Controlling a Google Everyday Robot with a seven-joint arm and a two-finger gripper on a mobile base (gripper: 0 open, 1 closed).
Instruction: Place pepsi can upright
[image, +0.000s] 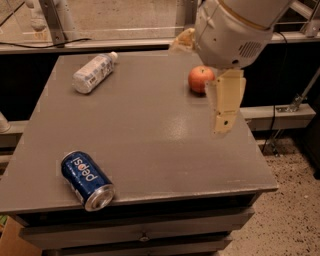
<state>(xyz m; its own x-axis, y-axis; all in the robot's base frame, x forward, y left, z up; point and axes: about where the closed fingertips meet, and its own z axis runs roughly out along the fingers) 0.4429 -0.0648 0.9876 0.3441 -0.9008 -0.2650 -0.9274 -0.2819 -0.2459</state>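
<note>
Task status: not begun, as far as can be judged. No grasp is made; reaching, gripping, turning and setting down all remain.

- Pepsi can (86, 180): lies on its side at the front-left corner of the worktop (150, 140), silver end toward the front edge, close to the drop. Untouched. Whether it is full or empty cannot be told.
- Gripper (205, 90): hangs over the right side of the worktop, near the apple (201, 79) and well apart from the can. Fingers (226, 102) are spread apart and hold nothing.
- Plastic bottle (94, 72): on its side at the back left, white label, capped. Contents cannot be told.
- Drawer (145, 234): below the worktop, closed, contents hidden.

Note: as a judgement, the can may roll when nudged.
</note>
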